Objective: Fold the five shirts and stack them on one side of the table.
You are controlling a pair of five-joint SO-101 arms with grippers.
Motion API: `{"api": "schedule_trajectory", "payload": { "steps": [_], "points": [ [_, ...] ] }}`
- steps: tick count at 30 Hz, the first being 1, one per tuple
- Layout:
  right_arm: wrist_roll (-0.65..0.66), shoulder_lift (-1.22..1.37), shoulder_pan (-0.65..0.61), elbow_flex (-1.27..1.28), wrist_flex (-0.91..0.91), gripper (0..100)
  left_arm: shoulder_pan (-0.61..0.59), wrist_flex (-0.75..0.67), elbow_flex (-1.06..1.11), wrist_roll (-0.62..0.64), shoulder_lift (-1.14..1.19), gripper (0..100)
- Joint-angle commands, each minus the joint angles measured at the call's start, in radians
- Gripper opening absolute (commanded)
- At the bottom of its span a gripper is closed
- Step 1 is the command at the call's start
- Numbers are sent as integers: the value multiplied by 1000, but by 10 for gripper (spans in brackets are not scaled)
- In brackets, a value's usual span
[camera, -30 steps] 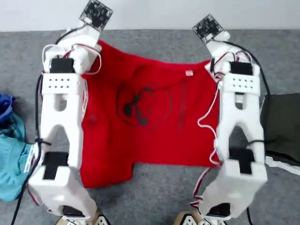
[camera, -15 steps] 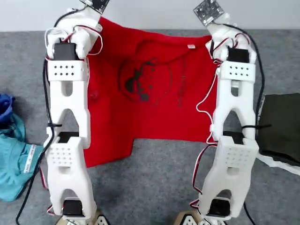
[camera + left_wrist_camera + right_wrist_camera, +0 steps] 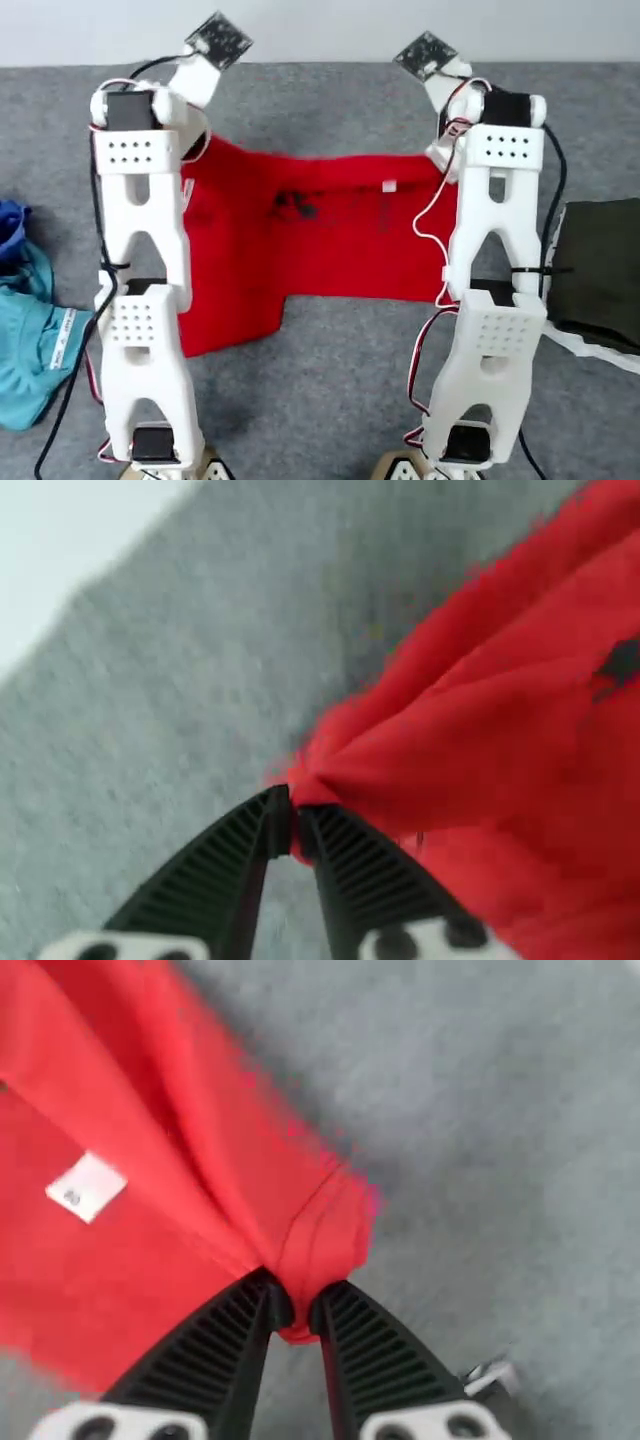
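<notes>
red shirt [image 3: 330, 250] seen at frame centre on bench [image 3: 350, 400] | one corner is clamped by left gripper [image 3: 292, 825] | another by right gripper [image 3: 297, 1312]

high: fixed overhead, facing down on the table [image 3: 340, 400], far enough back to take in both arms | left wrist: just behind left gripper [image 3: 292, 825], facing out along it, very near | right wrist: likewise behind right gripper [image 3: 295, 1310] | shared by all 3: red shirt [image 3: 330, 250] and table
</notes>
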Motion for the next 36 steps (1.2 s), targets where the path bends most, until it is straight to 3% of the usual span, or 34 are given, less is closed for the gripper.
{"api": "schedule_trajectory", "payload": {
  "steps": [1, 8, 14, 23, 36],
  "points": [
    [-9, -16, -5, -77, 147, 14, -14, 32, 151, -81, -106, 5],
    [-11, -38, 7, 15, 163, 13, 2, 29, 595, -236, -308, 5],
    [-21, -130, 12, 221, 163, 13, -2, 29, 799, -285, -420, 5],
    [-37, -260, 12, 377, 162, 13, -21, 29, 972, -328, -523, 5],
    [-32, -444, 10, 514, 162, 11, -89, 32, 1026, -377, -631, 5]
  ]
}}
